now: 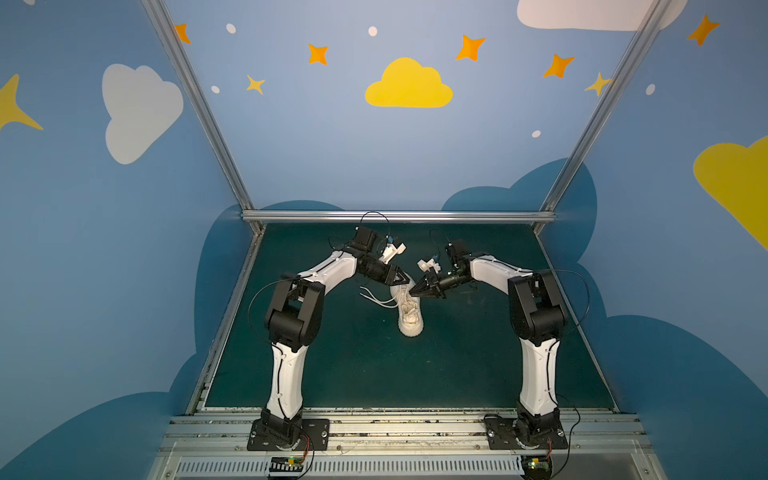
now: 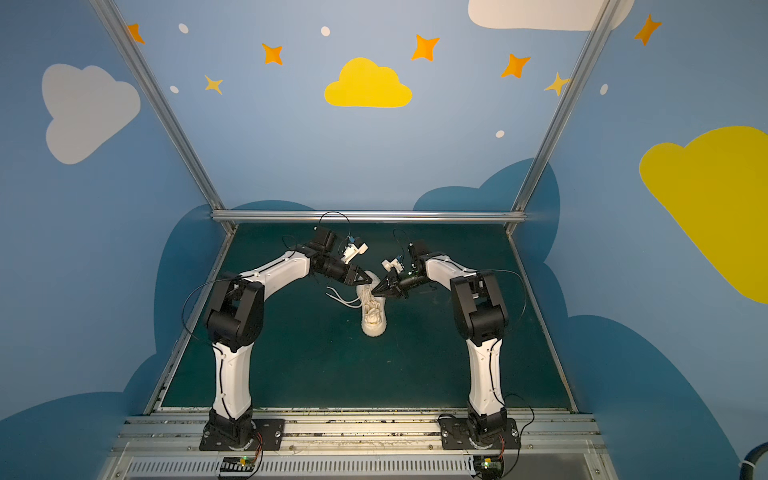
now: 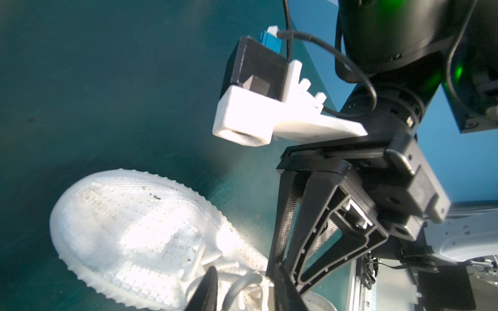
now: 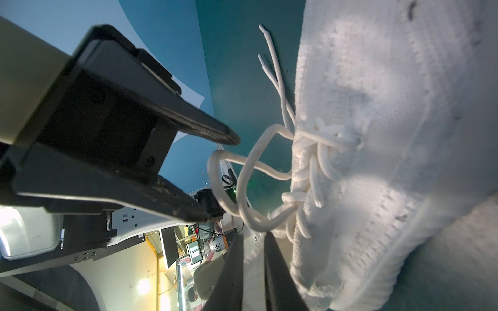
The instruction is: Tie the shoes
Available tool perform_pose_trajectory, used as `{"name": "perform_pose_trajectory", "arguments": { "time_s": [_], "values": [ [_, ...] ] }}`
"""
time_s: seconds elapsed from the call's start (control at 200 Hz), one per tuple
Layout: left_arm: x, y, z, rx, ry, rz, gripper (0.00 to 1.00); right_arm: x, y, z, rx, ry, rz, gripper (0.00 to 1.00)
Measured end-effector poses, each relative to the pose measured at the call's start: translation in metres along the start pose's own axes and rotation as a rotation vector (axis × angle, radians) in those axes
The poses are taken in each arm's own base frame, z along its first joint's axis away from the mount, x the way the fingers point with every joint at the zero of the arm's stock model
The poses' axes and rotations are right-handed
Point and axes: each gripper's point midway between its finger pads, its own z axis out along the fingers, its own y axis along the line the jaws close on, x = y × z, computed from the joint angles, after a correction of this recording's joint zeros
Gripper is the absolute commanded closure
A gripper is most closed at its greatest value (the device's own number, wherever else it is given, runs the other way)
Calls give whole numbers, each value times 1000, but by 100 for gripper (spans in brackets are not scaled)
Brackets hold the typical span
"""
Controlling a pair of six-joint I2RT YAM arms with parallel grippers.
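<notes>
The off-white knit shoe [image 1: 410,320] [image 2: 374,322] lies mid-mat, toe toward the back edge. Both grippers meet over its laced part. In the right wrist view two lace loops [image 4: 242,172] stand out from the knot, and loose lace ends [image 1: 374,297] trail left of the shoe. My left gripper [image 1: 409,277] [image 3: 244,272] [image 4: 219,176] is open, a loop lying between its fingers. My right gripper [image 1: 412,293] [image 4: 252,234] [image 3: 273,262] has its jaws a narrow gap apart. A loop's bend rests at its fingertips and nothing is visibly pinched.
The dark green mat [image 1: 332,365] is bounded by an aluminium rail [image 1: 399,216] at the back, blue painted walls on both sides, and the arms' mounting rail [image 1: 395,428] at the front.
</notes>
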Motion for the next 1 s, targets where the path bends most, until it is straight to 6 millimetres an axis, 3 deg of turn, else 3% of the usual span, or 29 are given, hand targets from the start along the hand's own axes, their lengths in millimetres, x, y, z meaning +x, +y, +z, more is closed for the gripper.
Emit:
{"name": "perform_pose_trajectory", "arguments": {
  "time_s": [0.21, 0.405, 0.726, 1.001],
  "values": [
    [0, -1, 2, 6, 0, -7, 87, 0, 0, 0, 2, 0, -4, 78],
    [0, -1, 2, 6, -1, -14, 97, -3, -1, 0, 14, -4, -9, 77],
    [-3, 1, 1, -2, -11, -21, 97, -8, -4, 2, 16, -1, -20, 77],
    [8, 19, 1, -35, -20, -70, 97, -8, -4, 2, 15, -2, -23, 76]
  ]
}}
